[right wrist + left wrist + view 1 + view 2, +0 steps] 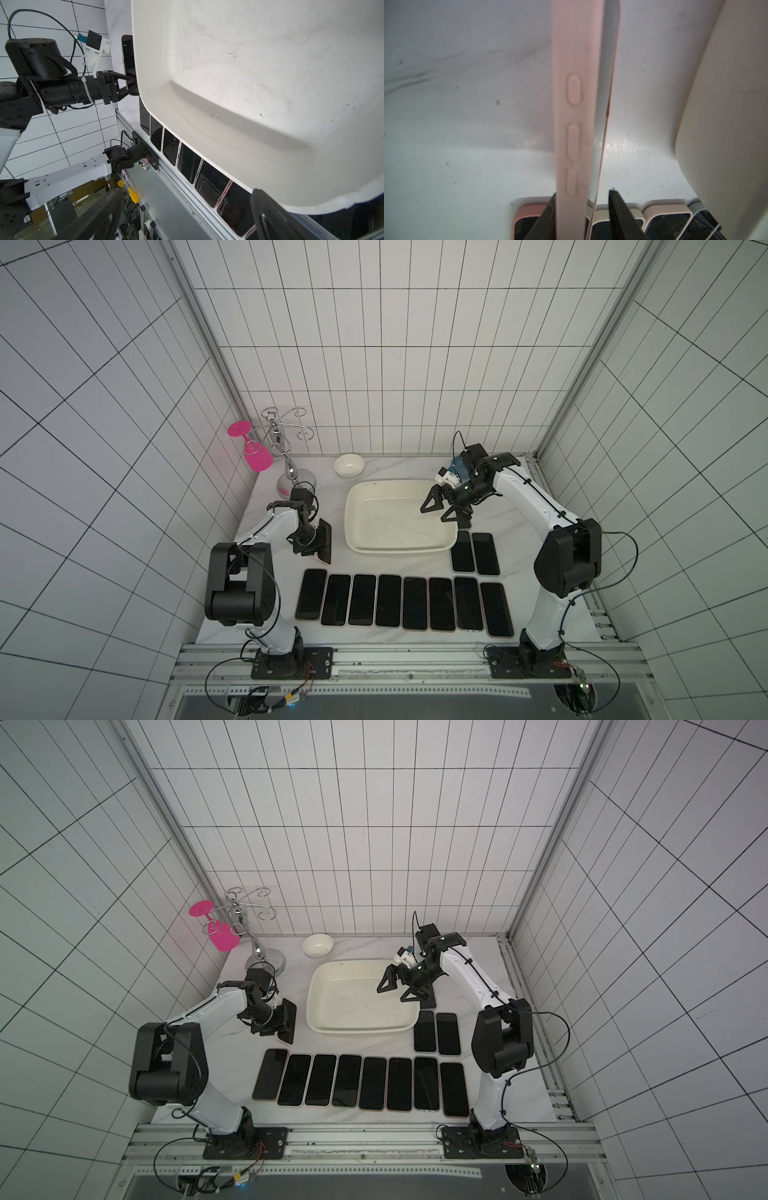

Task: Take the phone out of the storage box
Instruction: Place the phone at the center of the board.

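Note:
The storage box (395, 526) (357, 1006) is a cream-white tub in the middle of the table, and nothing lies in it. A phone (326, 541) (289, 1021) in a pink case stands on edge just left of the box. My left gripper (320, 545) (582, 193) is around the phone (575, 104). One finger lies against the case and the other stands off it with a gap, so the jaws are open. My right gripper (434, 514) (390, 994) (186, 193) hangs open over the box's right rim (249, 72), holding nothing.
Several phones (403, 601) lie screen-up in a row along the table's front. Three more phones (473, 551) lie right of the box. A white bowl (349, 464) and a chrome rack (286, 448) holding a pink glass (257, 458) stand at the back.

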